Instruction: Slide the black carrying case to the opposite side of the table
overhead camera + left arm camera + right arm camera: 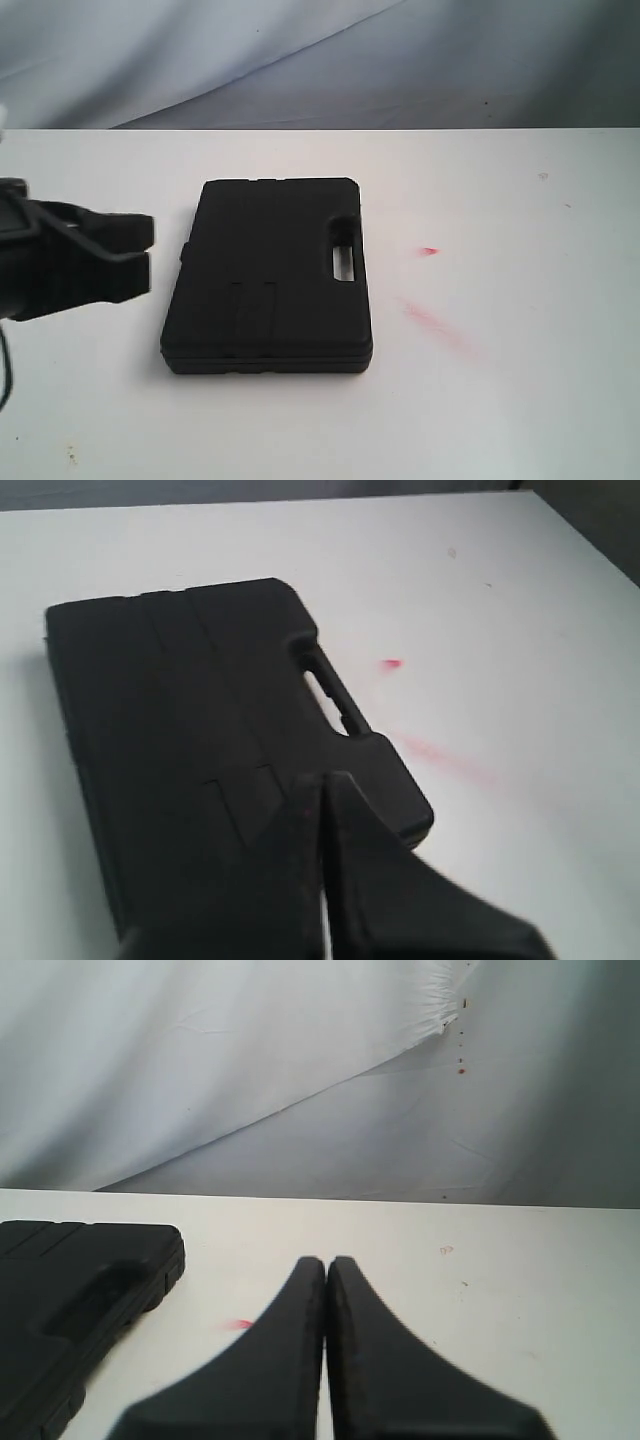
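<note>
The black carrying case [268, 277] lies flat in the middle of the white table [500, 400], its handle slot on the right side. My left gripper [148, 250] is shut and empty, its fingertips a short gap left of the case's left edge, not touching it. In the left wrist view the shut left gripper [322, 777] overlaps the case [190, 720]. The right gripper [325, 1261] is shut and empty above the table [480, 1290], with the case [70, 1290] off to one side. The right arm is out of the exterior view.
Red smears [432, 322] and a red spot [429, 251] mark the table right of the case. A grey-white cloth backdrop [320, 60] hangs behind the table's far edge. Small specks sit near the front left corner [70, 455].
</note>
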You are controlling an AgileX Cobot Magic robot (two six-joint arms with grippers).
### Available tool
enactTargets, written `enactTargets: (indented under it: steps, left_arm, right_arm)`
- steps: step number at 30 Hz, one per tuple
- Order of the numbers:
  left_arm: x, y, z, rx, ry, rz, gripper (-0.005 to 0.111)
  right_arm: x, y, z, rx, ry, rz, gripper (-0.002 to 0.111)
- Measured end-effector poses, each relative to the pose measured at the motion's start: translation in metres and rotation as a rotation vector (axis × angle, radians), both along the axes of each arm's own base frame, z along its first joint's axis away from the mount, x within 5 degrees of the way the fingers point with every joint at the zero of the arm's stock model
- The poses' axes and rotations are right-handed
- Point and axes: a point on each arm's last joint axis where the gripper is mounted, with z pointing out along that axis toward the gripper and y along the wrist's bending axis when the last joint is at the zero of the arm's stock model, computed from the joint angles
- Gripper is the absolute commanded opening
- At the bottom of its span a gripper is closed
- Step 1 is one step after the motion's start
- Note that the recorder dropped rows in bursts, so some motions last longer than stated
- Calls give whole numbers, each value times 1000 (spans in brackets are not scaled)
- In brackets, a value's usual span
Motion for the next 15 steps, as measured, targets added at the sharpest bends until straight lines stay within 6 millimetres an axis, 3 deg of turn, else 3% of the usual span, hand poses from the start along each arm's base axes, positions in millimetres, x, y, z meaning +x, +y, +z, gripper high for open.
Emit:
enactTargets:
  steps: [6, 9, 15]
  left_arm:
    - [-19, 45, -4, -59, -42, 112, 0]
    - [-35, 69, -12, 10, -133, 113, 0]
    - [-54, 88, -24, -1, -272, 157, 0]
  right_arm:
    - [0, 0, 0, 0, 0, 0, 0]
    - [0, 0, 0, 0, 0, 0, 0]
    - [0, 0, 0, 0, 0, 0, 0]
